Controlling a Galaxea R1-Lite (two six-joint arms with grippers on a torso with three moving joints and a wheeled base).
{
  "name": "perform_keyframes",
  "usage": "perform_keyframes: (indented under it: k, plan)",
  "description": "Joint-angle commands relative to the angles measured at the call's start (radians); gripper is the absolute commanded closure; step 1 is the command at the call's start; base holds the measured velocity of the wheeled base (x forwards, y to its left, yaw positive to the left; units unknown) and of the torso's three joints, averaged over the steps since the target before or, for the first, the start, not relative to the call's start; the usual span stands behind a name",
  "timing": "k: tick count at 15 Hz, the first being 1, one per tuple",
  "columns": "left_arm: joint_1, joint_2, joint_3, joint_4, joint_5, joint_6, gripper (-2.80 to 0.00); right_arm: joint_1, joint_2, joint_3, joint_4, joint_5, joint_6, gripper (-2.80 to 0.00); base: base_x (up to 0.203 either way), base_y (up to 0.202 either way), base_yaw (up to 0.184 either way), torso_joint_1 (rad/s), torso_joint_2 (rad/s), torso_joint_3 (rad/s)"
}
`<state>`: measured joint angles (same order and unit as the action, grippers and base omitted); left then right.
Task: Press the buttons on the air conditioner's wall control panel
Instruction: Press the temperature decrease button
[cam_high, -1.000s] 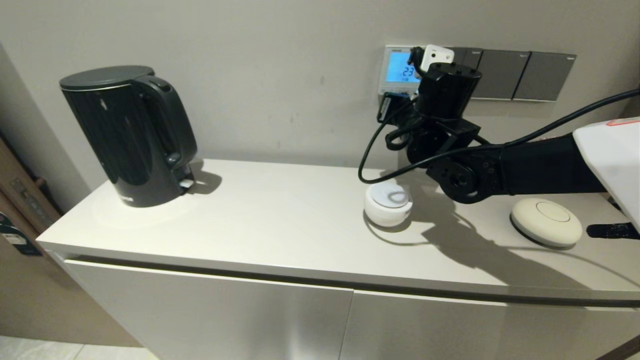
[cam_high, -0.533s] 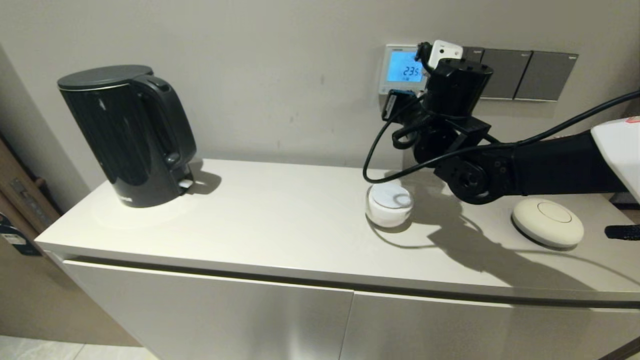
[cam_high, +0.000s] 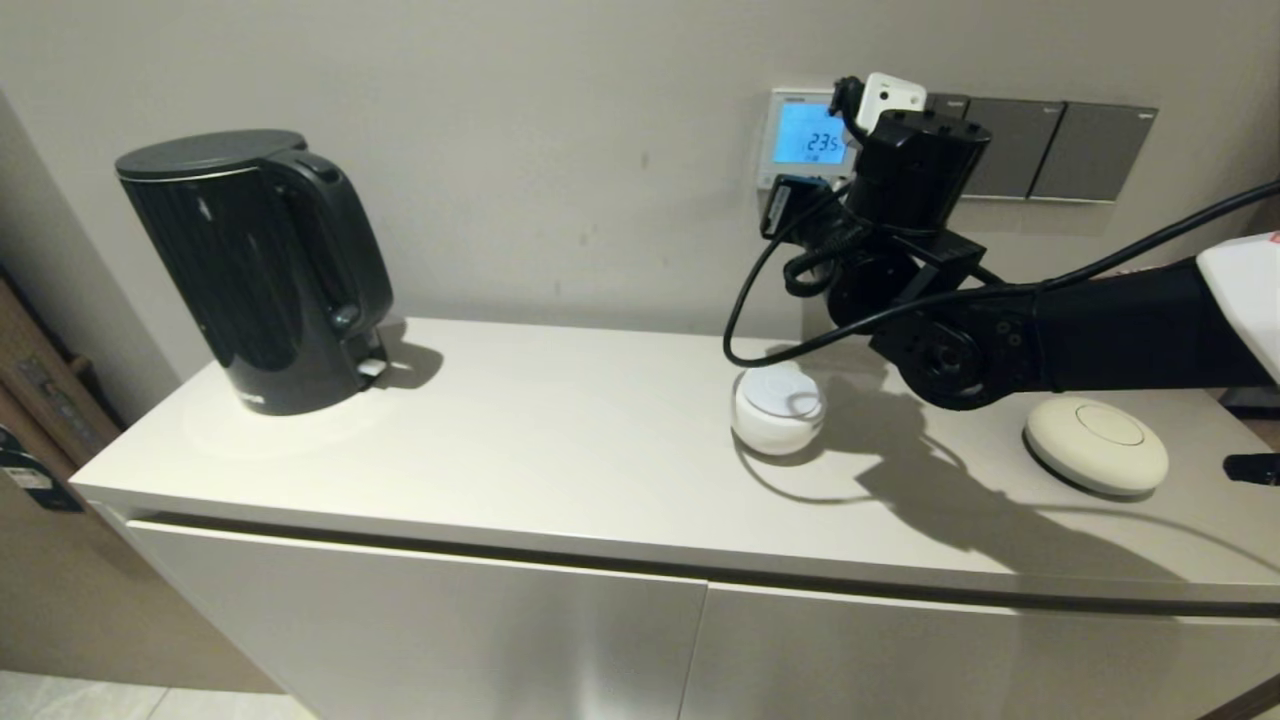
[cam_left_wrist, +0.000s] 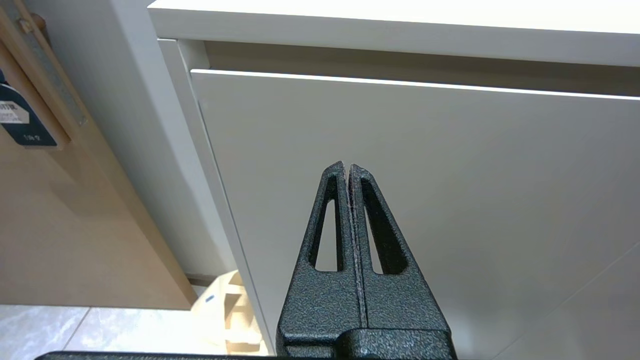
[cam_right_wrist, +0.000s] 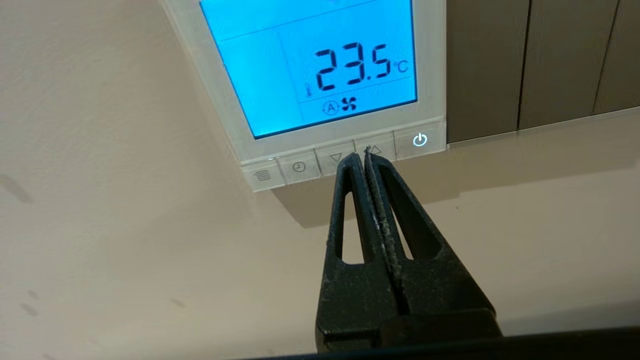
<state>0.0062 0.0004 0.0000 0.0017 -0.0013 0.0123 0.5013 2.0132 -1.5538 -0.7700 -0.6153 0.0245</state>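
The wall control panel, its blue screen reading 23.5 °C, hangs beside dark switch plates. The right gripper, fingers pressed together, tips at the buttons (between the two arrows). The left gripper, likewise closed, faces the cabinet door.

Head cam overlooks counter; wrist cams close-up.

Since a second ago the right arm sits higher and further right against the wall, and its gripper, fingers pressed together, now has its tips at the row of buttons under the wall control panel. More of the blue screen is uncovered, reading 23.5.
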Motion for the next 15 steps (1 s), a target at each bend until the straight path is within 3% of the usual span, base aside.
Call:
perform_keyframes:
  k: [1, 15]
  plan:
    - [0.001, 0.0, 0.0, 0.0, 0.0, 0.0, 0.0, -0.005, 0.02, -0.01, -0.002, -0.002, 0.0, 0.0, 0.0, 0.0, 0.0, 0.0, 0.0, 0.0]
    - [0.001, 0.0, 0.0, 0.0, 0.0, 0.0, 0.0, -0.003, 0.013, -0.005, -0.009, -0.001, 0.002, 0.0, 0.0, 0.0, 0.0, 0.0, 0.0, 0.0]
